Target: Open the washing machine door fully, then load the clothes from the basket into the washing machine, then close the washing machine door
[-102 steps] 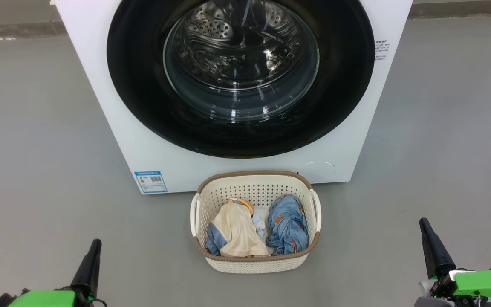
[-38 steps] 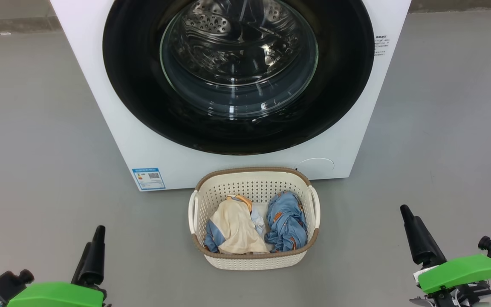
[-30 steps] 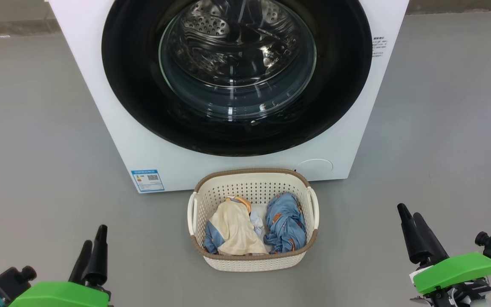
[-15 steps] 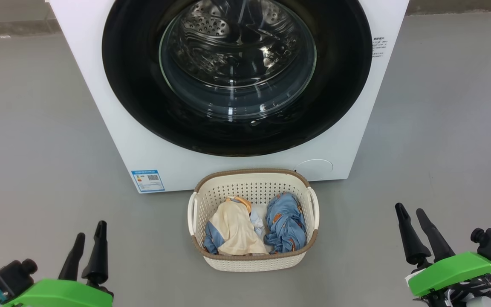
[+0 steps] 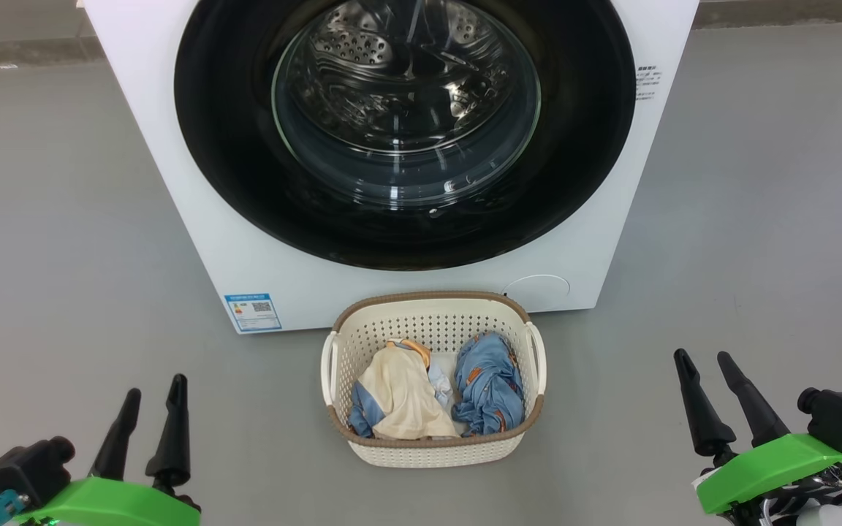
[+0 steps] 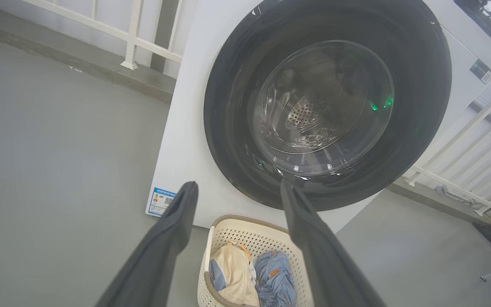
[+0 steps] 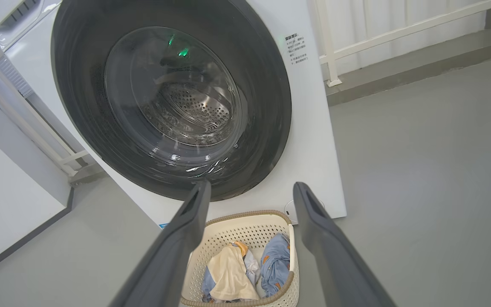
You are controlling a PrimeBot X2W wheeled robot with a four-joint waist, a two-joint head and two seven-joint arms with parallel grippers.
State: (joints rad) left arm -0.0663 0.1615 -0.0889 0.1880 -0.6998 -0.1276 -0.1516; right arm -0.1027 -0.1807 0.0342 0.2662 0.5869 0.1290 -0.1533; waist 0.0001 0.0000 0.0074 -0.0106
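Washing machine (image 5: 574, 248): blue label (image 5: 253, 312), QR code, text unreadable; left gripper (image 5: 156, 386), right gripper (image 5: 701, 354) fingers spread, empty.

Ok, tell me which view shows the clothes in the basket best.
The head view: it looks down into the basket, so the clothes lie in full sight, the cream piece beside the blue one. Both wrist views show them smaller and slantwise, low in the frame, with the basket cut by the bottom edge.
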